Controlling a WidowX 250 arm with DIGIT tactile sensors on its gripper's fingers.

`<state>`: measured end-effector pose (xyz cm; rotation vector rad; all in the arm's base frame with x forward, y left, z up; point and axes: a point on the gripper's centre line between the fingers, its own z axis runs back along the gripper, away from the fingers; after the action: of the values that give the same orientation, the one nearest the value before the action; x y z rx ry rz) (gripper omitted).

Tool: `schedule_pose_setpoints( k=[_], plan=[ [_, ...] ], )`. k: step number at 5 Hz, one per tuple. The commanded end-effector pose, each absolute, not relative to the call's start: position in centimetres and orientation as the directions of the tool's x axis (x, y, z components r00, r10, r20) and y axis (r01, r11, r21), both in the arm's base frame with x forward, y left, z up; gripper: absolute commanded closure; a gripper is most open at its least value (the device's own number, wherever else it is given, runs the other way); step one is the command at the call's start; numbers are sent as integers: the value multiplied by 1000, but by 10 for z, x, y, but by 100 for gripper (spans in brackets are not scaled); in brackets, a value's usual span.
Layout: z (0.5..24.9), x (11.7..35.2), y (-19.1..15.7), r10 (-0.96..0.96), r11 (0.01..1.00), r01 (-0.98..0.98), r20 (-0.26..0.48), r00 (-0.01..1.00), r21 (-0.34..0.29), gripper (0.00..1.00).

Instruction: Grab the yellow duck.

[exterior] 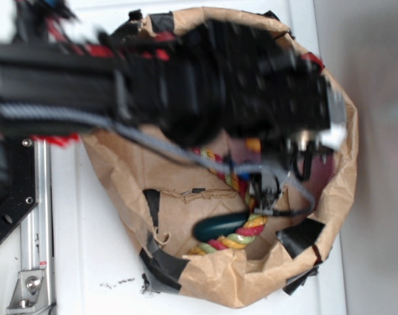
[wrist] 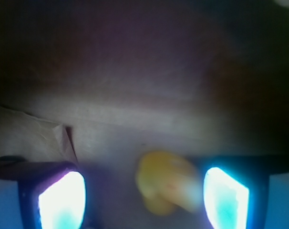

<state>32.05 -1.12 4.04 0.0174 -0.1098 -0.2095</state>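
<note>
**White Surface, Metal Fittings, Plain Backdrop**

A smooth white tabletop (exterior: 87,262) fills the exterior view, marked with a few small dark specks (exterior: 117,284) near the bottom edge. A silver metal rail with bolts (exterior: 36,243) runs along the left side. On the right stands a pale grey panel (exterior: 376,157), possibly a wall. The light is soft and even.

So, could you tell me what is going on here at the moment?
The robot arm reaches into a brown paper bag holding a multicoloured rope and a dark green object. In the wrist view, the yellow duck sits between the open gripper's fingers, nearer one side, not yet squeezed.
</note>
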Motion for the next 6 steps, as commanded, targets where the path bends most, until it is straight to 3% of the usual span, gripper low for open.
schedule_pose_setpoints(
  k=[1,2,4,5,6],
  plan=[
    [42,312,-36,-233,971,224,145,962,80,0],
    [45,309,-36,-220,974,211,146,964,77,0],
    [78,319,5,-103,995,103,192,976,13,0],
    [80,321,28,-50,998,57,175,983,-39,0],
    [69,324,29,-83,994,92,142,986,-59,0]
  ],
)
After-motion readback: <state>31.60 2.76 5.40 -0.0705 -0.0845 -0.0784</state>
